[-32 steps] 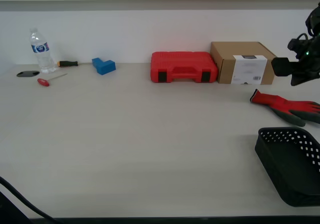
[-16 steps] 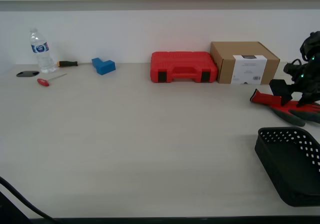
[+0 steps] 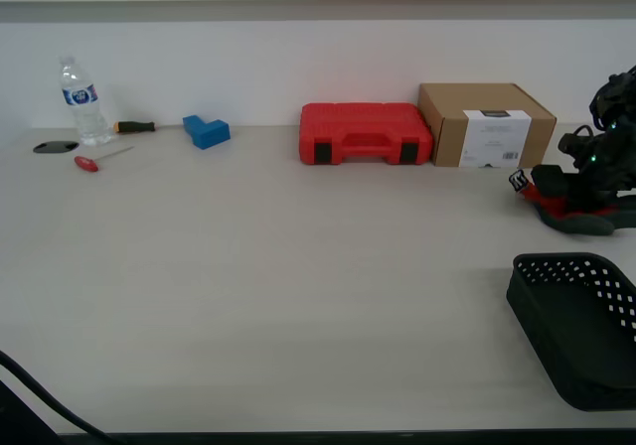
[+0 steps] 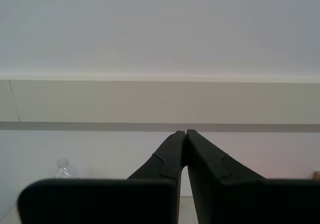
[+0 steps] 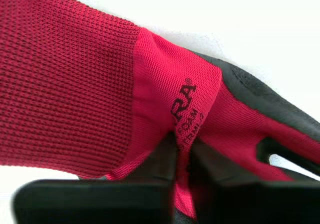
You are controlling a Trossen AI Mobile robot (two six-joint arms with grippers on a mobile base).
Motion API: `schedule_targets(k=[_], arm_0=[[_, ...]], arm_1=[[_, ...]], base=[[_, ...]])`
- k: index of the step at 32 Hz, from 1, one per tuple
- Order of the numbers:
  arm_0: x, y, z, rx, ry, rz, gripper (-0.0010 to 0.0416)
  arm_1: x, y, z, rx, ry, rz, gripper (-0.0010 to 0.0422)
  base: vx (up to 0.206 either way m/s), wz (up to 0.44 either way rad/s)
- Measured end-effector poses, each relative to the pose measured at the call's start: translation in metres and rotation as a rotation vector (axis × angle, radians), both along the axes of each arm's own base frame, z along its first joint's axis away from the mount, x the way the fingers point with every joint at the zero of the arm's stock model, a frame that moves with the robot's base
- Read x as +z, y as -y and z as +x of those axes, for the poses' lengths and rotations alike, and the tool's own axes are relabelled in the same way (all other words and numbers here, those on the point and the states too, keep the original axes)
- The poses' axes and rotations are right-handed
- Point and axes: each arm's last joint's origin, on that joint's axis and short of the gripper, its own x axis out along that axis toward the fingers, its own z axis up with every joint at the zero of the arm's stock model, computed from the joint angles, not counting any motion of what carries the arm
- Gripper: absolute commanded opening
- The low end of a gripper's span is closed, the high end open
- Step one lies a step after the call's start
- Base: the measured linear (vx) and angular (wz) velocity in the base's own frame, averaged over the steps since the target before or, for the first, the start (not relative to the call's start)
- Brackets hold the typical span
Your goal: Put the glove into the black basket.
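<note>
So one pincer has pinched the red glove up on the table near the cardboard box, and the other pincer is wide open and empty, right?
Not quite. My first pincer has indeed pinched the glove near the cardboard box, but my second pincer is not wide open: the second wrist view shows its tips pressed together, shut, with nothing between them. It is empty, as you said.

Bright, even light across the exterior view, the pale table (image 3: 298, 296) washed soft with only faint shadows beside the red case (image 3: 366, 133) and the cardboard box (image 3: 484, 124). In the first wrist view the glove (image 5: 100, 84) knit is crisp up close while the jaws at the frame edge blur dark. The second wrist view is flat, evenly lit wall, sharp enough, no glare.
</note>
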Motion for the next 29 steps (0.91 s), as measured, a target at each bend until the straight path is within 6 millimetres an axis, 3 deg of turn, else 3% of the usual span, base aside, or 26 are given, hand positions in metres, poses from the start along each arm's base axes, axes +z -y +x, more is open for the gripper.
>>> schedule_targets(k=[6, 11, 14, 15, 18, 25, 29], arm_0=[[0.018, -0.001, -0.002, 0.006, -0.025, 0.038, -0.0001], [0.074, -0.001, 0.003, -0.006, 0.054, 0.023, -0.0001], [0.12, -0.011, -0.008, -0.031, 0.096, 0.004, -0.0001], [0.126, -0.014, -0.012, -0.029, 0.088, -0.002, -0.0001], [0.166, -0.036, -0.027, -0.028, 0.142, -0.021, -0.0001], [0.184, -0.09, -0.083, 0.025, -0.03, 0.027, -0.0001], [0.182, -0.108, -0.115, 0.054, -0.17, 0.042, -0.0001]], arm_1=[[0.0, 0.0, 0.0, 0.0, 0.001, 0.0, 0.0], [0.0, 0.0, 0.0, 0.0, -0.002, 0.0, 0.0], [0.0, 0.0, 0.0, 0.003, -0.003, 0.0, 0.0], [0.0, 0.0, 0.0, 0.003, -0.005, 0.0, 0.0], [-0.001, 0.0, 0.0, 0.003, -0.012, 0.0, 0.0], [-0.001, 0.0, 0.0, 0.003, -0.013, 0.0, 0.0], [-0.001, 0.0, 0.0, 0.003, -0.013, 0.0, 0.0]], base=[[0.0, 0.0], [0.0, 0.0], [0.0, 0.0], [0.0, 0.0], [0.0, 0.0], [0.0, 0.0], [0.0, 0.0]])
